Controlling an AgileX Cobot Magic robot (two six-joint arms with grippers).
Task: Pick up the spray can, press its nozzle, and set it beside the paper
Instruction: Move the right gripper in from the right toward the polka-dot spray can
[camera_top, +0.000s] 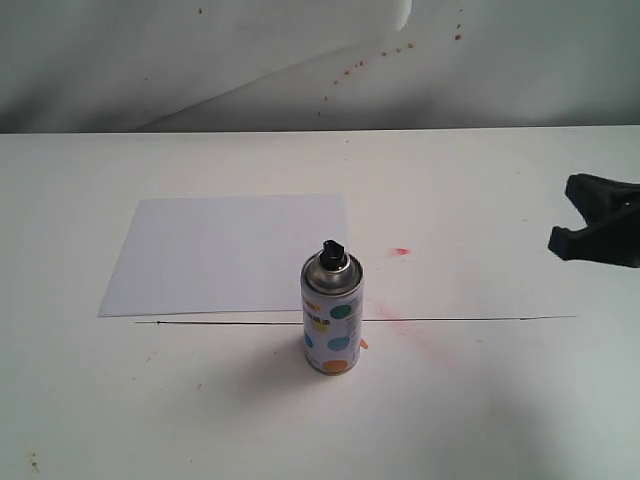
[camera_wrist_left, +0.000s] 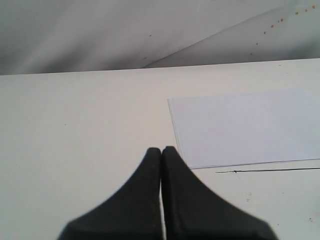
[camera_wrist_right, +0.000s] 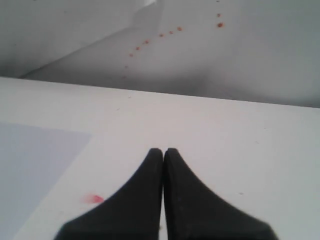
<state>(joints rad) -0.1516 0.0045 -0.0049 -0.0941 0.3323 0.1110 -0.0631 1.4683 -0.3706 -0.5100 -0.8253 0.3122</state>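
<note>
While left pincer (camera_wrist_left: 161, 149) and right pincer (camera_wrist_right: 163, 150) sit closed, spray can (camera_top: 332, 318) upright by paper (camera_top: 225, 252), label illegible

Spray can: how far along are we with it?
In hand: nothing; left gripper and right gripper are shut, empty, away from the spray can. Done: unclear; the can stands upright by the near corner of the paper, which could be start or finish. Left, if it is the start: picking, pressing the nozzle, placing.
</note>
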